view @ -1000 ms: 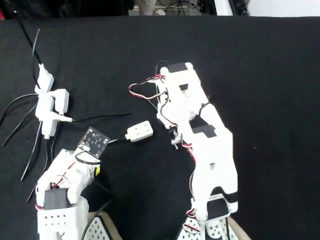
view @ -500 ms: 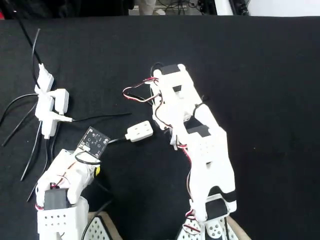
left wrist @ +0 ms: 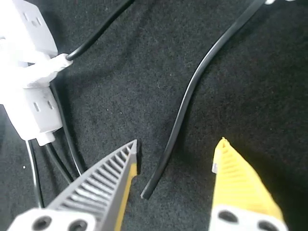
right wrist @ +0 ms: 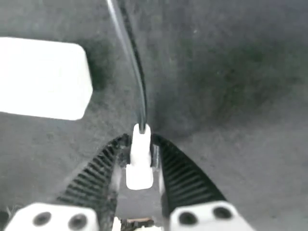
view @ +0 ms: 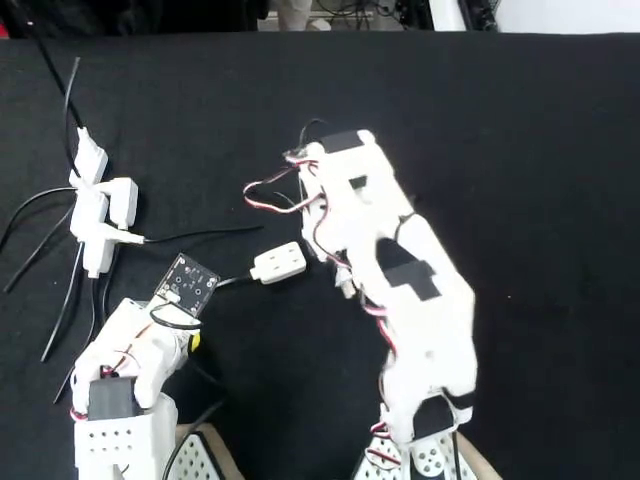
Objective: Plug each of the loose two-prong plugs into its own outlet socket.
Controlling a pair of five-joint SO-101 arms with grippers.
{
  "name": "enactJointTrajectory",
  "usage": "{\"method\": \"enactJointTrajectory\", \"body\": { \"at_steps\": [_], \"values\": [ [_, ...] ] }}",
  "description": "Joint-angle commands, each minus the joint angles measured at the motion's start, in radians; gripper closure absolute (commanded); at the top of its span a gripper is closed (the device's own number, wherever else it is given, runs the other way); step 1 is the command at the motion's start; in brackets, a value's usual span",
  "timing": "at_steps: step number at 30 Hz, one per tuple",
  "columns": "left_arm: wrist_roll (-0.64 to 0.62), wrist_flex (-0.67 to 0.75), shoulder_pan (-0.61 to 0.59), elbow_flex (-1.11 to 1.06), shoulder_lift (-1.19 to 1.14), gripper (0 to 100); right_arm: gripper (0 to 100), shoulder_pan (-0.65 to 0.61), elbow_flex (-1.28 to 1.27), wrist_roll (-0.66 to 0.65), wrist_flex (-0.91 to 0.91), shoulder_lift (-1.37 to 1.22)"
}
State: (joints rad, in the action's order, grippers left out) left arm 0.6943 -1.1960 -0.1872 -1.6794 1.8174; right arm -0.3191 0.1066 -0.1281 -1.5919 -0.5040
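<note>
Pinching the white plug [right wrist: 139, 168], the right gripper [right wrist: 139, 141] has swung toward the outlet block [right wrist: 43, 79] just ahead, likely lining up insertion; the left gripper [left wrist: 178, 142] hangs spread.

We see a black cloth [view: 540, 150] over the table, with the left arm [view: 130, 370] and the right arm [view: 400, 270] both white, the latter trailing red, white and black wires [view: 262, 182]. The outlet block [view: 278, 262] and the outlet cluster [view: 95, 210] are white, their cables [view: 200, 235] black. The left gripper [left wrist: 178, 143] pairs a grey ribbed finger [left wrist: 103, 185] with a yellow ribbed finger [left wrist: 236, 173]. The right gripper [right wrist: 139, 144] has black ribbed fingers [right wrist: 185, 175]; the plug [right wrist: 139, 159] is white, its cord [right wrist: 127, 48] black. A dark circuit board [view: 187, 283] carries pale dots.
</note>
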Motion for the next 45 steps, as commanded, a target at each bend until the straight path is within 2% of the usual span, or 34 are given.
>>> {"method": "enactJointTrajectory", "body": {
  "at_steps": [1, 5, 10, 19, 23, 26, 32, 35, 40, 45],
  "values": [
    [0.009, 0.0, -0.004, -0.008, 0.006, 75, 98.6, -0.011, -0.171, 0.009, 0.115, 0.271],
    [0.008, 0.003, -0.004, -0.008, 0.006, 75, 98.6, -0.011, -0.394, 0.023, 0.284, 0.553],
    [0.006, 0.0, -0.004, -0.008, 0.006, 75, 98.6, -0.011, -0.648, 0.115, 0.497, 0.901],
    [-0.028, 0.008, 0.004, -0.002, 0.006, 75, 98.6, -0.02, -1.204, 0.13, 1.02, 1.504],
    [-0.107, 0.034, 0.004, 0.001, 0.008, 75, 98.6, -0.118, -1.46, 0.13, 1.304, 1.735],
    [-0.121, 0.052, 0.004, -0.01, 0.008, 75, 98.6, -0.226, -1.633, 0.126, 1.455, 1.863],
    [-0.118, 0.049, -0.001, -0.01, 0.008, 75, 98.6, -0.253, -1.804, 0.132, 1.461, 1.919],
    [-0.118, 0.049, -0.001, -0.01, 0.008, 75, 98.6, -0.252, -1.801, 0.15, 1.447, 1.891],
    [-0.118, 0.049, -0.004, -0.01, 0.008, 75, 98.6, -0.226, -1.796, 0.29, 1.525, 1.821],
    [-0.118, 0.049, -0.004, -0.01, 0.008, 75, 98.6, -0.224, -1.741, 0.305, 1.54, 1.662]
  ]
}}
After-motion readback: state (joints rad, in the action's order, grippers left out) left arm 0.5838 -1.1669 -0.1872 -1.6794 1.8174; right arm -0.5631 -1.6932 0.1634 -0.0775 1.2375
